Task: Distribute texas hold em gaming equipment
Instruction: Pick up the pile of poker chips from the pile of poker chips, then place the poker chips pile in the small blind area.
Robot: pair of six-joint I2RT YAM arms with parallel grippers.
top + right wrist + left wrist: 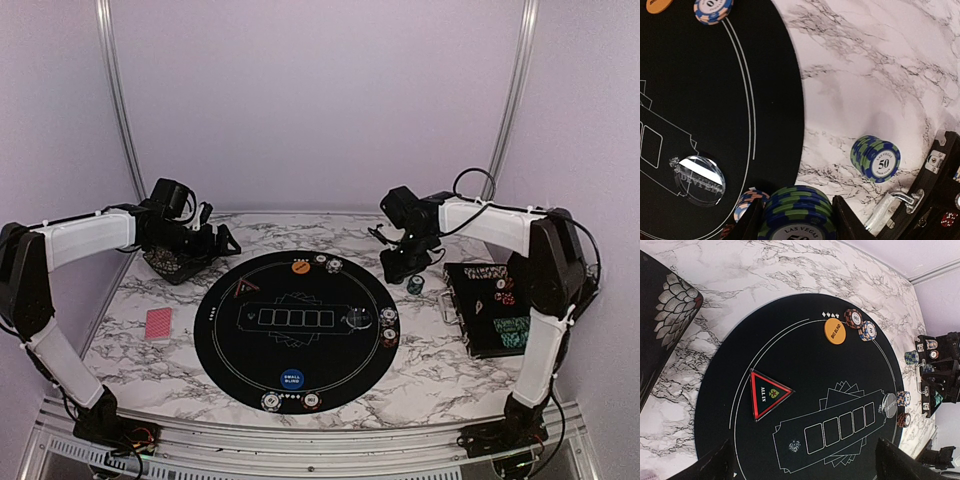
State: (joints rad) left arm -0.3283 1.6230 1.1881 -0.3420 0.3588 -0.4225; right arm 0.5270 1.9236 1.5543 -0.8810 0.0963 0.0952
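Observation:
My right gripper (797,222) is shut on a stack of blue-and-green poker chips (796,200), held just off the black mat's right edge; in the top view it (405,264) hovers there. A second blue-green "50" stack (876,158) stands on the marble beside it (415,284). My left gripper (805,471) is open and empty above the mat's left side (216,243). On the mat lie an orange button (835,331), a red-edged triangular marker (767,393), a clear dealer button (699,180), a blue button (291,379) and small chip stacks (860,325). A red card deck (159,323) lies on the left.
The big round black mat (240,340) fills the table's middle. An open black chip case (495,310) with chips stands at the right, its latch close to my right gripper (890,207). A black patterned box (170,263) sits under the left arm.

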